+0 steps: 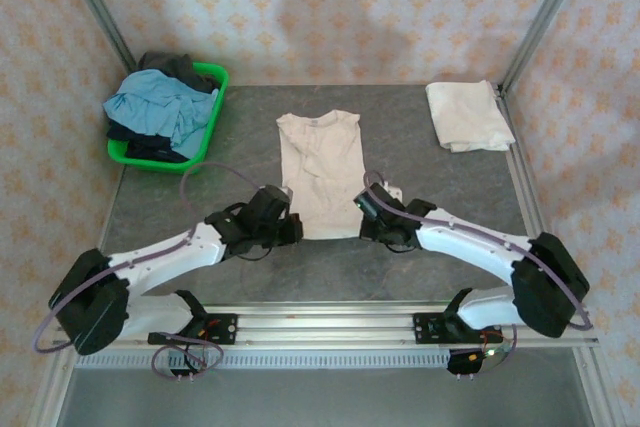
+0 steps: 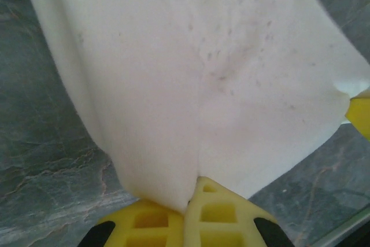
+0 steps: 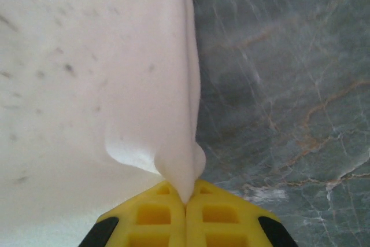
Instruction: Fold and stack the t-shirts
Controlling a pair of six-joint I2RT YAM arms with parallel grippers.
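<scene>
Cream t-shirt (image 1: 320, 162) lies flat at the middle of the grey marble table (image 1: 450, 182); neck toward the far wall, sides turned in so it reads as a long narrow panel, hem nearest the arm bases. Left gripper (image 2: 189, 199) clenched on the near left corner of the hem; yellow fingers (image 2: 150, 224) pressed together, cloth pinched between them. Right gripper (image 3: 186, 198) clamped the same way on the near right corner; fabric bunches into a small fold at the tips. Folded t-shirt (image 1: 468, 115) sits at the far right of the table, well apart from the flat one. Green basket (image 1: 213, 82) at far left; light blue garment (image 1: 155, 107) heaped in it over a dark garment (image 1: 175, 65).
</scene>
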